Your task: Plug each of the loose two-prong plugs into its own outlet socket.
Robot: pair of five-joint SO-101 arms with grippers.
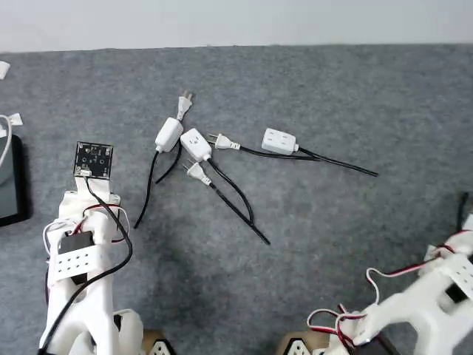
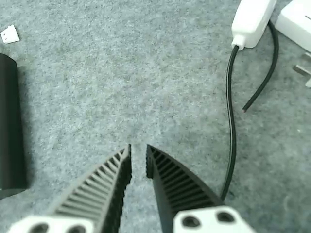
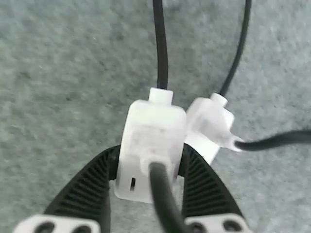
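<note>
The right gripper has its ribbed black fingers clamped on the sides of a white plastic outlet block, probably to steady it so a plug can go in. One black cord leaves its far end and a thicker one crosses its near face. I cannot tell whether that one is plugged in, since it covers most of the slots. A smaller white two-prong plug lies just beside the block, its prongs hidden. The left gripper hangs over the grey carpet, fingers a narrow gap apart on nothing, likely waiting near a second white outlet block that the frame edge cuts off. In the high view a loose white plug lies among the clustered cords. I cannot match the held block there.
</note>
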